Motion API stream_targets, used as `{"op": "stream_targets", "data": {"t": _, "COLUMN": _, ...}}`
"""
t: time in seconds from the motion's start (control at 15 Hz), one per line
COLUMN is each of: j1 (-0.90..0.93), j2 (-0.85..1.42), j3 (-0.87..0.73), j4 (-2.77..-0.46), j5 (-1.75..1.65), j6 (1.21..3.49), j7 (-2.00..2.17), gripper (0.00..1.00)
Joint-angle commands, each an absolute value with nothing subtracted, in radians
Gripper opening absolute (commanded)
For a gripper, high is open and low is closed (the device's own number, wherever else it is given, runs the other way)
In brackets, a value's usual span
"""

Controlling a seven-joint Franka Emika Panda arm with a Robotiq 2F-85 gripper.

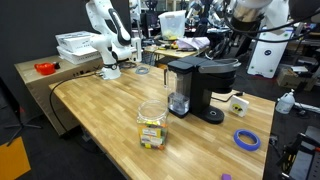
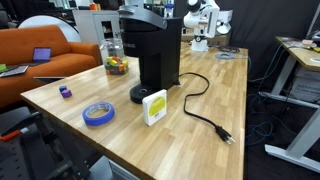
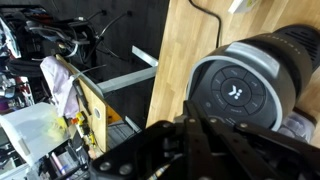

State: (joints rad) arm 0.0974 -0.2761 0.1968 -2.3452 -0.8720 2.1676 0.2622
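Black plastic coffee maker — rigid, smooth, probably heavy — sits just below the closed, empty gripper; its lid edge looks graspable.

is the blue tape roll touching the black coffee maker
Apart. In an exterior view the blue tape roll lies flat on the wooden table, with bare wood showing between it and the black coffee maker.

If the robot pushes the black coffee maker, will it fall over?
Probably not easily: the coffee maker stands tall but on a broad flat base. Its hard shell looks stiff, so it would likely slide, not bend. A high push might rock it, and the loose cord would probably trail behind.
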Motion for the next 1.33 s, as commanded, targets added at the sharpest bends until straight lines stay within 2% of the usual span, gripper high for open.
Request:
{"op": "stream_targets", "data": {"t": 0.0, "j1": 0.115, "j2": -0.316, "j3": 0.203, "j4": -2.345, "j5": -0.9, "j6": 2.161, "j7": 0.266, "gripper": 0.0}}
{"op": "stream_targets", "data": {"t": 0.6, "j1": 0.135, "j2": -0.357, "j3": 0.213, "j4": -2.324, "j5": -0.898, "j6": 2.162, "j7": 0.25, "gripper": 0.0}}
{"op": "stream_targets", "data": {"t": 0.67, "j1": 0.138, "j2": -0.355, "j3": 0.208, "j4": -2.322, "j5": -0.883, "j6": 2.163, "j7": 0.238, "gripper": 0.03}}
{"op": "stream_targets", "data": {"t": 0.73, "j1": 0.144, "j2": -0.354, "j3": 0.2, "j4": -2.32, "j5": -0.858, "j6": 2.173, "j7": 0.223, "gripper": 0.24}}
{"op": "stream_targets", "data": {"t": 0.8, "j1": 0.152, "j2": -0.351, "j3": 0.19, "j4": -2.316, "j5": -0.815, "j6": 2.177, "j7": 0.2, "gripper": 0.29}}
{"op": "stream_targets", "data": {"t": 0.87, "j1": 0.139, "j2": -0.357, "j3": 0.209, "j4": -2.329, "j5": -0.854, "j6": 2.168, "j7": 0.244, "gripper": 0.3}}
{"op": "stream_targets", "data": {"t": 0.93, "j1": 0.139, "j2": -0.357, "j3": 0.208, "j4": -2.329, "j5": -0.848, "j6": 2.168, "j7": 0.241, "gripper": 0.11}}
{"op": "stream_targets", "data": {"t": 1.07, "j1": 0.139, "j2": -0.357, "j3": 0.208, "j4": -2.33, "j5": -0.849, "j6": 2.168, "j7": 0.242, "gripper": 0.26}}
{"op": "stream_targets", "data": {"t": 1.13, "j1": 0.139, "j2": -0.357, "j3": 0.208, "j4": -2.33, "j5": -0.849, "j6": 2.168, "j7": 0.242, "gripper": 0.3}}
{"op": "stream_targets", "data": {"t": 1.27, "j1": 0.139, "j2": -0.357, "j3": 0.208, "j4": -2.33, "j5": -0.849, "j6": 2.168, "j7": 0.242, "gripper": 0.3}}
